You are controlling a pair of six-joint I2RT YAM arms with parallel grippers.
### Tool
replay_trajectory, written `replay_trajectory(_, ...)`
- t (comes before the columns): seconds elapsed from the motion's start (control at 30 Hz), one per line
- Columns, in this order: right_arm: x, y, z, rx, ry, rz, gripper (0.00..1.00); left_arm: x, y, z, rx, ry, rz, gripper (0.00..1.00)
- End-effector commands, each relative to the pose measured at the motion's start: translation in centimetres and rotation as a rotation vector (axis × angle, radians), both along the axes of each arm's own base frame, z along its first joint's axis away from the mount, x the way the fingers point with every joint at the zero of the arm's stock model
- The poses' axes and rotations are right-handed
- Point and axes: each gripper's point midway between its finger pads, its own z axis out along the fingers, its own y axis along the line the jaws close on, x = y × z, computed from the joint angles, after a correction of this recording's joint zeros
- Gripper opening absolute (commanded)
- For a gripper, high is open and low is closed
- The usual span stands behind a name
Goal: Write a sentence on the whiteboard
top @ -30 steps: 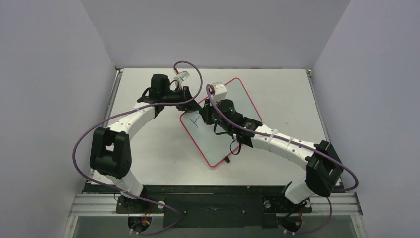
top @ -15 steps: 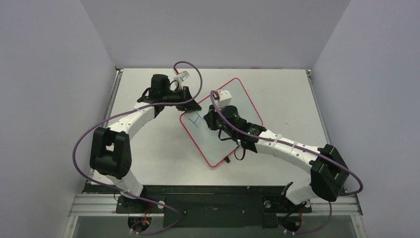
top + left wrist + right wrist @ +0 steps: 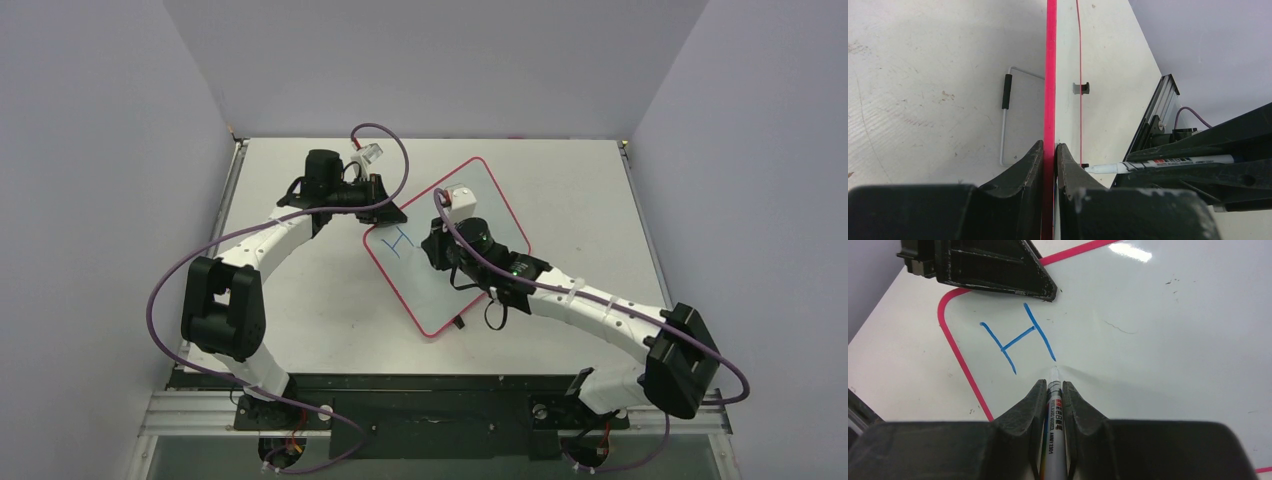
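whiteboard (image 3: 418,288) likely stiff, light, slick; hold by rim | left gripper (image 3: 1049,147) clamped on its far-left edge | right gripper (image 3: 1054,385) clamped on marker (image 3: 1054,412), tip beside H (image 3: 1018,341)

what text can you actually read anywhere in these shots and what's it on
"H": a single blue letter, hand-drawn on the whiteboard near one rounded corner.
Print on the barrel of the marker: red characters and a dark line of letters and digits, too blurred to read reliably.
The same barrel label in the left wrist view: too small to read.
Nothing else in view bears text.
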Motion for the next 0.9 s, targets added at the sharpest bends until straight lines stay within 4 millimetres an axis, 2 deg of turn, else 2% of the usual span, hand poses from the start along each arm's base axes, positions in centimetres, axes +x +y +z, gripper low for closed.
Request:
replay_trajectory(0.0,-0.1,0.1,4.8,0.096,-0.078,0.013,0.0,0.1,-0.5,3.0,-0.014,-0.123,-0.034,0.0)
replay_trajectory(0.1,1.2,-0.4,5.9,0.174,-0.1,-0.01,0.0,0.0,-0.6,3.1,-0.015,-0.124,-0.038,0.0)
replay_trajectory(0.27,3.2,-1.3,6.2,0.237,-0.088,-0.035,0.0,-0.2,-0.8,3.1,-0.012,-0.125,-0.047,0.0)
replay_trajectory(0.6,4.1,0.5,6.4,0.267,-0.075,0.028,0.0,-0.1,-0.8,3.1,-0.009,-0.127,-0.045,0.0)
replay_trajectory(0.87,4.8,1.5,5.7,0.269,-0.059,0.036,0.0,-0.3,-0.9,2.9,-0.006,-0.123,-0.047,0.0)
